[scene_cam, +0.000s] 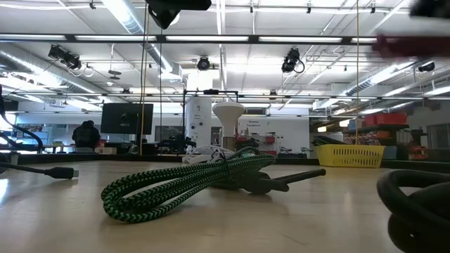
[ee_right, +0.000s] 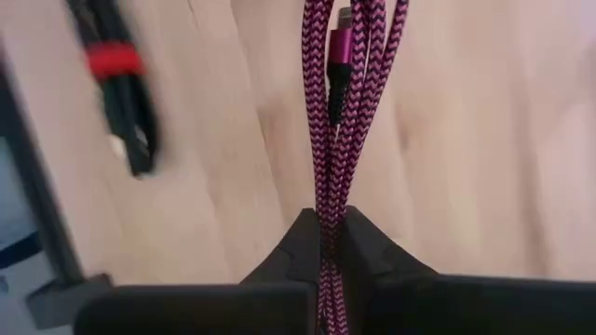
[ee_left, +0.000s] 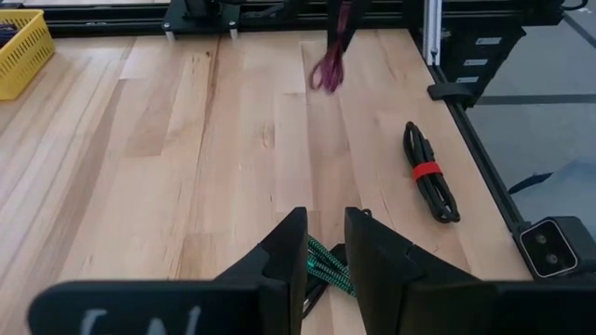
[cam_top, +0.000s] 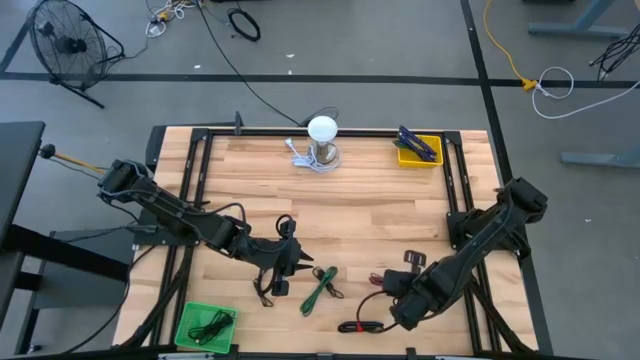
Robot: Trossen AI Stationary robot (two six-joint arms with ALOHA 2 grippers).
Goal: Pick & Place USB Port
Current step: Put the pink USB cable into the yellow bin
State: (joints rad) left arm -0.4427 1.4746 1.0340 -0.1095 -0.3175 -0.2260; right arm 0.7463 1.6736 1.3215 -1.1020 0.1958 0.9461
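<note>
Over desk (cam_top: 340, 215), near front right: right hand (ee_right: 328, 244) clamped on pink braided cable (ee_right: 340, 112), lifted off the wood.
Beside it, black cable with red tie (ee_right: 119, 88) lying flat. Left hand (ee_left: 323, 262) nearly closed, empty, held high near green braided cable (cam_top: 320, 289). Yellow bin (cam_top: 418, 152) at far right corner.

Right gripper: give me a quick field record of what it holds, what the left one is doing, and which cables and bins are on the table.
right gripper: shut on purple cable, near table's front right
left gripper: narrow gap, nothing visibly held, over green cable
black cable: red tie, lying by right gripper
yellow bin: back right
green bin: front left, black cable inside
lamp: back centre
</note>
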